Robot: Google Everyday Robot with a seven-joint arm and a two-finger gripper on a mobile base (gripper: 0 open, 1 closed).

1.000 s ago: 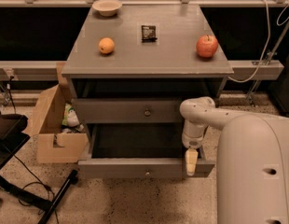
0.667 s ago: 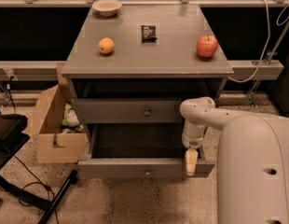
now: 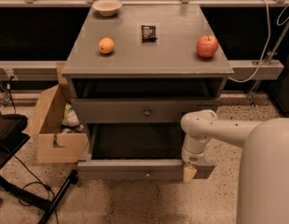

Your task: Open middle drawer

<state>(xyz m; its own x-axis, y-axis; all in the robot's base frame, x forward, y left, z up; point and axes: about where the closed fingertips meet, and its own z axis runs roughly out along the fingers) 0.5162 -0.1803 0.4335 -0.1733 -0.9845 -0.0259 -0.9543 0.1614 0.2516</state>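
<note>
Gripper (image 3: pixel 189 171) at lowest drawer (image 3: pixel 116 169), pulled out

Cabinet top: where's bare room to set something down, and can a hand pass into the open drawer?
Free: the cabinet top along its front edge and between orange and apple, plus the right rear corner. Taken: bowl rear left, packet centre. The middle drawer looks bare inside; enter from its left; the gripper sits at its front right.

The middle drawer (image 3: pixel 112 112) is matt grey wood with a small dark knob (image 3: pixel 147 111), under a smooth, faintly shiny cabinet top (image 3: pixel 158 55). The gripper (image 3: pixel 189 172), at five o'clock from that knob, hangs from a smooth glossy white plastic arm (image 3: pixel 202 125). The box (image 3: pixel 44 120) at nine o'clock is matt cardboard.
</note>
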